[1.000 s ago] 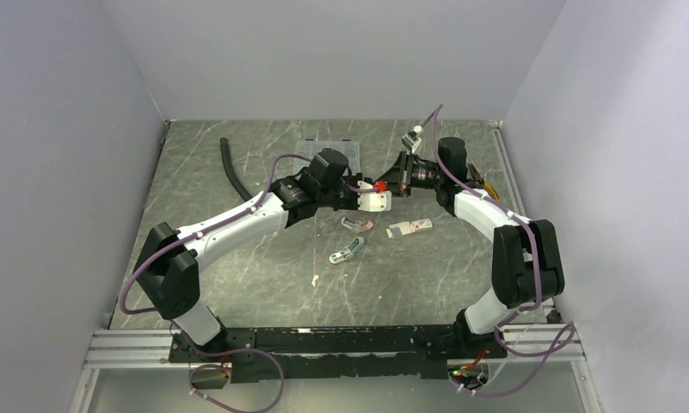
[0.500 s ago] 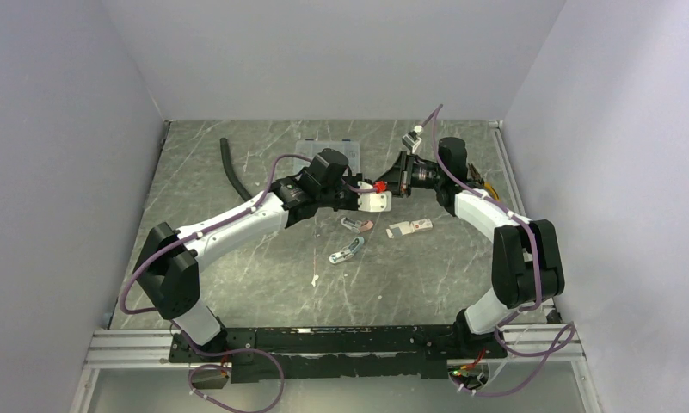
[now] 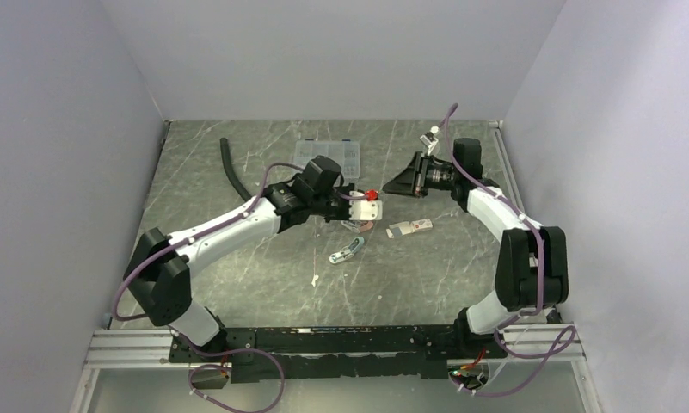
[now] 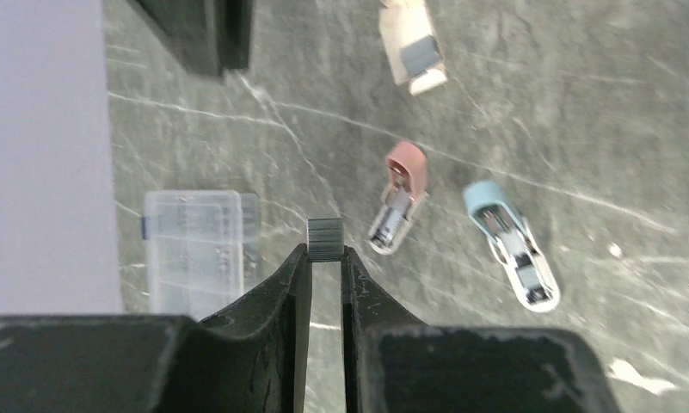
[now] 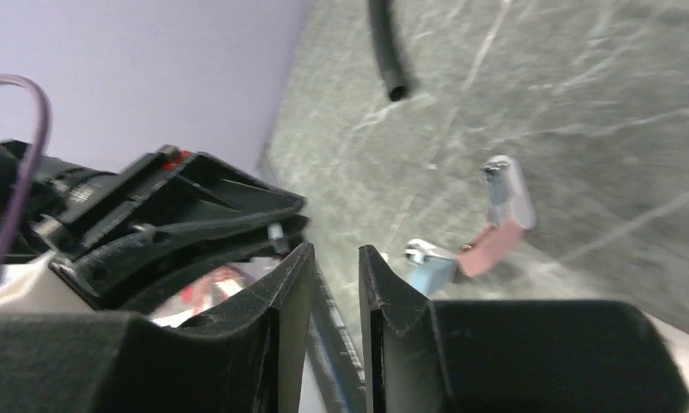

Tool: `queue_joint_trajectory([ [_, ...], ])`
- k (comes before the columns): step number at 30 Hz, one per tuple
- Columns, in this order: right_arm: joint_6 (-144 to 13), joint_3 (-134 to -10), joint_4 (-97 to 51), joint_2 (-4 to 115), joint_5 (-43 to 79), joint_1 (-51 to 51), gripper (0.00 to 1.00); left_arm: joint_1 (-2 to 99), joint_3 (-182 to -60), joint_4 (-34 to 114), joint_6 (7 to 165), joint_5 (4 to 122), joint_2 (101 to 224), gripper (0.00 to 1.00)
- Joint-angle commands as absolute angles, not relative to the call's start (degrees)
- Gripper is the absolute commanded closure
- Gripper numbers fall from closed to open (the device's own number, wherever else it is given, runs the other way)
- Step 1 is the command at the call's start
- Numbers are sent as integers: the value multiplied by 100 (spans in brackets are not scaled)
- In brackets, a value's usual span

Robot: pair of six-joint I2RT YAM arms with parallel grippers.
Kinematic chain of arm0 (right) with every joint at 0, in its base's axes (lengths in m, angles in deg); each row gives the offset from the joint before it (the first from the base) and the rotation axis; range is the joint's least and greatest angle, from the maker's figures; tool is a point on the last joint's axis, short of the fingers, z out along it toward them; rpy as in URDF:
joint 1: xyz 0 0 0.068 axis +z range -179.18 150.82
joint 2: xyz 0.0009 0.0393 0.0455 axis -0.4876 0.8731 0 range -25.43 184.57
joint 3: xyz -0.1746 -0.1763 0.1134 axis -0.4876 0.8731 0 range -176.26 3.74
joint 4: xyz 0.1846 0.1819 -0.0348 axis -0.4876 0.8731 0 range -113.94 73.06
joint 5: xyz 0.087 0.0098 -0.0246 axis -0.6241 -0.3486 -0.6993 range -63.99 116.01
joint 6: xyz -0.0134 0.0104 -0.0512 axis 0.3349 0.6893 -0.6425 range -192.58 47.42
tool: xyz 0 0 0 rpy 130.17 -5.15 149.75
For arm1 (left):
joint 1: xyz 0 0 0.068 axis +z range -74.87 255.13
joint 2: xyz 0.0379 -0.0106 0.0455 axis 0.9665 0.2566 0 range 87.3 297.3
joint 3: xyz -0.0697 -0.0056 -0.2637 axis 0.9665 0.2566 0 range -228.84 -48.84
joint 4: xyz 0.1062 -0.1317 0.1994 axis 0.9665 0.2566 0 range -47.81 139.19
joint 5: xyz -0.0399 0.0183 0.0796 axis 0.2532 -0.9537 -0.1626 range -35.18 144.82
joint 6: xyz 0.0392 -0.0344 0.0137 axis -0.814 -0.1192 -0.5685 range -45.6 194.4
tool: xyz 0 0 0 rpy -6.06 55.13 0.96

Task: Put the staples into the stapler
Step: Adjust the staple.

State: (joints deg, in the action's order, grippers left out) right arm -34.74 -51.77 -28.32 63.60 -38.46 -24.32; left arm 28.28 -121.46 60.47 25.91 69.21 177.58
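We see the staples (image 4: 326, 238), a short silvery strip, pinched crosswise at the very tips of the left claw (image 4: 326, 256), which is closed down on it above the table (image 4: 581, 129). The open pink stapler (image 4: 398, 196) lies just ahead and to the right in the wrist view, its long axis near parallel to the fingers, with the blue stapler (image 4: 513, 255) farther right. We judge the left arm nearer, since the right claw (image 5: 335, 262) hangs narrowly parted and empty; no writing is legible on the white carton (image 4: 414, 47).

A clear plastic case (image 3: 328, 155), a black hose (image 3: 232, 173) and a small white carton (image 3: 409, 229) lie apart on the marbled table (image 3: 409, 288).
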Motion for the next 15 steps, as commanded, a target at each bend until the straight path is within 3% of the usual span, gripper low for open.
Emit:
queue_joint_trajectory([
  [1,-5637,-5580,-1252,5872,-3114,-2549,70,3041,-11844,6646,2775,7606,17175,83],
  [5,-6109,-5237,-1074,5638,-2381,-2471,69,3440,-11506,6925,2941,8212,16979,84],
  [15,-6205,-5224,-707,6114,-1178,-1645,53,3891,-11039,6938,2995,8401,16581,84],
])
